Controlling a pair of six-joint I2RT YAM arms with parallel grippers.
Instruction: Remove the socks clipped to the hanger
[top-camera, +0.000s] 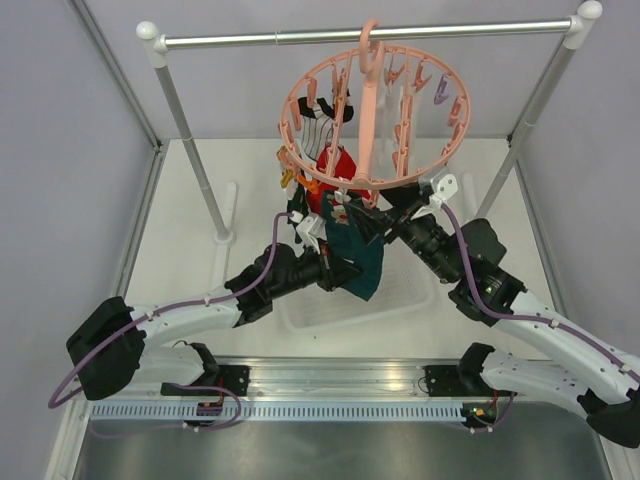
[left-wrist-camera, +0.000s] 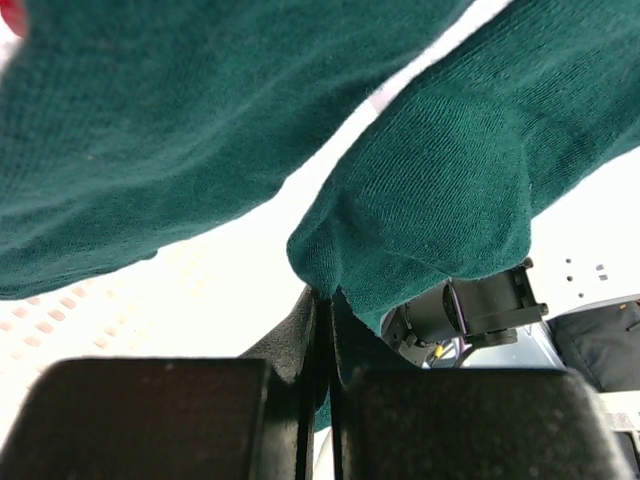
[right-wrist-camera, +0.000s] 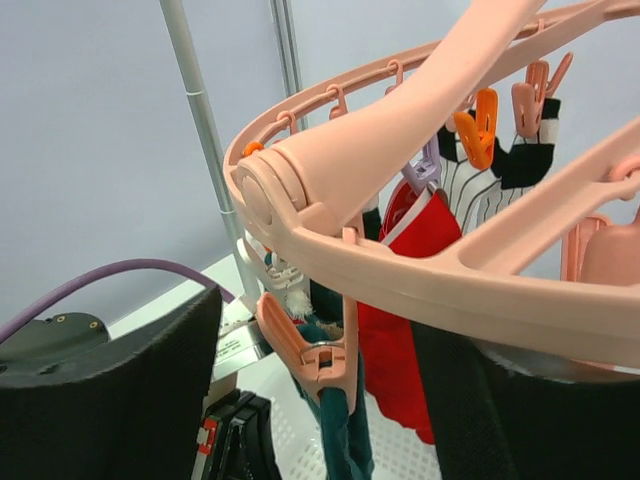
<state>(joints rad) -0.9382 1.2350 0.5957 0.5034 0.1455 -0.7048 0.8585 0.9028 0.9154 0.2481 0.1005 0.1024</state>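
The pink ring hanger (top-camera: 440, 160) hangs by its hook from the rail. A red sock (top-camera: 337, 165), a white striped sock (top-camera: 316, 128) and a dark teal sock (top-camera: 362, 258) hang from its clips. My left gripper (top-camera: 340, 268) is shut on the lower part of the teal sock (left-wrist-camera: 440, 170), with fabric pinched between the jaws (left-wrist-camera: 325, 300). My right gripper (right-wrist-camera: 330, 370) is open just under the ring (right-wrist-camera: 450, 290). Its fingers (right-wrist-camera: 110, 400) stand either side of the pink clip (right-wrist-camera: 310, 355) that holds the teal sock's top (right-wrist-camera: 340, 440). The red sock (right-wrist-camera: 410, 340) hangs just behind.
A silver rail (top-camera: 300, 37) on two slanted posts (top-camera: 195, 150) spans the back. A white perforated tray (top-camera: 310, 312) lies on the table under the socks. Several free pink clips and a purple one (top-camera: 442, 90) dangle from the ring's right side.
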